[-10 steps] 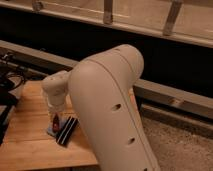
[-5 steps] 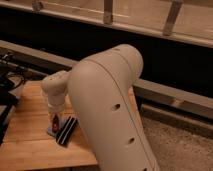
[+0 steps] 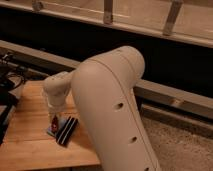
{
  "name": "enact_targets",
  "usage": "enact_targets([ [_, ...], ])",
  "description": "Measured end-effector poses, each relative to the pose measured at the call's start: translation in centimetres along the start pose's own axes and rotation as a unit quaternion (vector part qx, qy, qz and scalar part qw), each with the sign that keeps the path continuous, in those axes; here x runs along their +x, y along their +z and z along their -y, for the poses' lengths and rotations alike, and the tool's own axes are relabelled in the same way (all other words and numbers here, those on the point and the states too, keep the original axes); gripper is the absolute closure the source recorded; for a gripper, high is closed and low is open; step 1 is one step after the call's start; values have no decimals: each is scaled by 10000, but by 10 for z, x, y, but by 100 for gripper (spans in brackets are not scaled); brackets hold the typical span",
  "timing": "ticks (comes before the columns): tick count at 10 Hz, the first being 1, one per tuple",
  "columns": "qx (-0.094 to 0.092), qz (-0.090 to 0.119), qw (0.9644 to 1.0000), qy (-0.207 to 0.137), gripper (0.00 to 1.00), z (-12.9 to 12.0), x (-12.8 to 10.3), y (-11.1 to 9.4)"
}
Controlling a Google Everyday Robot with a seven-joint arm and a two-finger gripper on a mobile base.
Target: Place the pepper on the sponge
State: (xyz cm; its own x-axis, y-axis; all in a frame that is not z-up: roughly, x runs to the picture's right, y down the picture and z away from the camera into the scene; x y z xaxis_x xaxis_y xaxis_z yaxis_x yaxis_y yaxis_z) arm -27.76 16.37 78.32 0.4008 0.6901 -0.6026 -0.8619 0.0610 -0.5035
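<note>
The pepper (image 3: 54,121) is a tiny red item just below my white wrist, over the left part of the wooden table (image 3: 30,145). Directly under it a corner of the pale blue-grey sponge (image 3: 51,132) shows flat on the wood. Whether the pepper rests on the sponge or hangs just above it I cannot tell. A black object with white stripes lies right beside the pepper and the sponge, on their right. My big white arm (image 3: 112,105) fills the middle of the view and hides the table's right part.
Dark equipment with cables (image 3: 7,80) stands at the table's left edge. A long grey ledge (image 3: 170,97) and a dark wall run behind the table. Speckled floor (image 3: 185,150) lies to the right.
</note>
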Motion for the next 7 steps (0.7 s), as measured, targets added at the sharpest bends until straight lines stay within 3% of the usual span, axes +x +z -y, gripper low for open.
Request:
enact_targets([
  [3, -114, 106, 9998, -76, 99, -2, 2, -2],
  [7, -206, 164, 9995, -164, 69, -8, 2, -7],
])
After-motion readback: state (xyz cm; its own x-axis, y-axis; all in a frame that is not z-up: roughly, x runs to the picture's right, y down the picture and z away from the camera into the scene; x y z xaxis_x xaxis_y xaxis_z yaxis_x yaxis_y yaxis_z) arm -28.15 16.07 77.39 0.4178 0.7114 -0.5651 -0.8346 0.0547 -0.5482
